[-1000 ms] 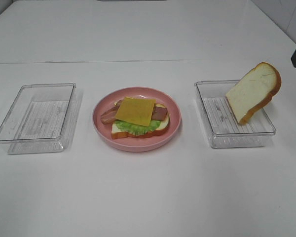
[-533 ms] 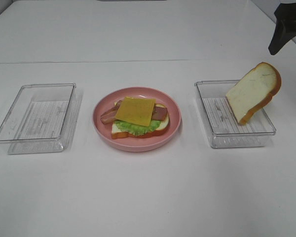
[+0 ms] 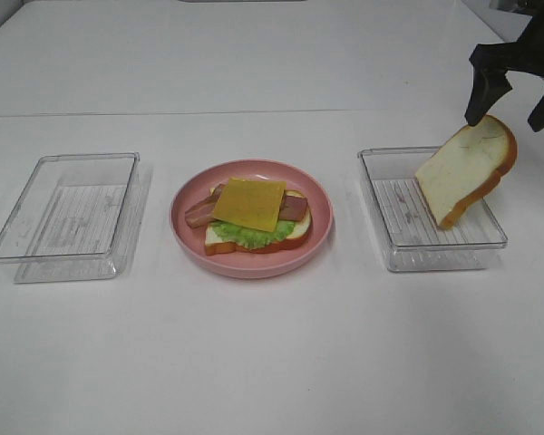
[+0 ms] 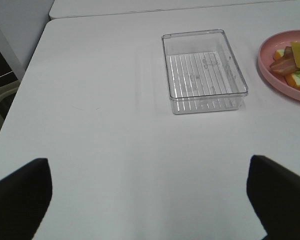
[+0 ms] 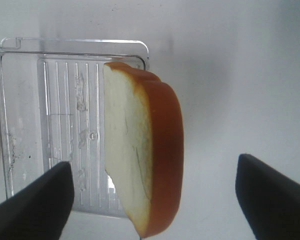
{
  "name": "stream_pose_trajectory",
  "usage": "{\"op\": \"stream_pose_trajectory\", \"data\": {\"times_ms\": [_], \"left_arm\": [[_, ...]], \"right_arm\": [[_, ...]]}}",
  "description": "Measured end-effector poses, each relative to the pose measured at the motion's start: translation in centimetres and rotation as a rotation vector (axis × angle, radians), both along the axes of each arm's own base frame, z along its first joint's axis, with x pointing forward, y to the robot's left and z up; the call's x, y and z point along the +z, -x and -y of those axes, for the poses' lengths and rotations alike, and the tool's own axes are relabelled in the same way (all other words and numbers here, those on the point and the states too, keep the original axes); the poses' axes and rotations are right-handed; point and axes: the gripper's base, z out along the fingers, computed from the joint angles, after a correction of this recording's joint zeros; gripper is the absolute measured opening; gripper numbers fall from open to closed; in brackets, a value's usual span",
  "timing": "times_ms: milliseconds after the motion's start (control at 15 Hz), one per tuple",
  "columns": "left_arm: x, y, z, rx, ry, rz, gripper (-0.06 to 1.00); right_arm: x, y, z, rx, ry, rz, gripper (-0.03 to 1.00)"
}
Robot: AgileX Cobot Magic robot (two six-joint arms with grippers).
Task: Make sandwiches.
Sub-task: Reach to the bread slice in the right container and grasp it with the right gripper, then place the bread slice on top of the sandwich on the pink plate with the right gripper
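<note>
A pink plate (image 3: 189, 237) in the middle holds an open stack (image 3: 254, 213): bread slice, green lettuce, bacon strips, yellow cheese on top. It shows partly in the left wrist view (image 4: 292, 62). A second bread slice (image 3: 467, 168) leans tilted on the right rim of the right clear tray (image 3: 399, 245); it also shows in the right wrist view (image 5: 140, 150). My right gripper (image 3: 512, 100) is open, just above that slice, its fingers on either side of the slice's top. My left gripper (image 4: 150, 200) is open over bare table, out of the exterior high view.
An empty clear tray (image 3: 68, 217) stands left of the plate; it also shows in the left wrist view (image 4: 202, 70). The table's left edge (image 4: 25, 75) and a dark gap beside it show in the left wrist view.
My right gripper has come in from the upper right edge and moved down and left to just above the leaning bread slice. The food and trays have not moved.
</note>
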Motion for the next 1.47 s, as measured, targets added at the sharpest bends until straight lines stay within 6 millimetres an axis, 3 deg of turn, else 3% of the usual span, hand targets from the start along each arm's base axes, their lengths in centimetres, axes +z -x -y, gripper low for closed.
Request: {"op": "stream_pose_trajectory", "data": {"times_ms": [333, 867, 1000, 1200, 1467], "left_arm": [[0.0, 0.0, 0.0, 0.0, 0.0, 0.0, 0.98], [0.0, 0.0, 0.0, 0.002, -0.002, 0.0, 0.98], [0.0, 0.0, 0.0, 0.002, -0.002, 0.0, 0.98], [0.0, 0.0, 0.0, 0.002, -0.002, 0.0, 0.98], [0.0, 0.0, 0.0, 0.002, -0.002, 0.0, 0.98]], "right_arm": [[-2.3, -0.4, 2.2, -0.036, -0.128, -0.036, 0.85], [-5.0, -1.0, 1.4, -0.051, -0.233, -0.086, 0.83], [-5.0, -1.0, 1.4, -0.048, -0.233, -0.085, 0.67], [-5.0, -1.0, 1.4, -0.049, -0.234, -0.085, 0.26], [-5.0, -0.9, 1.4, -0.048, -0.234, -0.086, 0.24]]}}
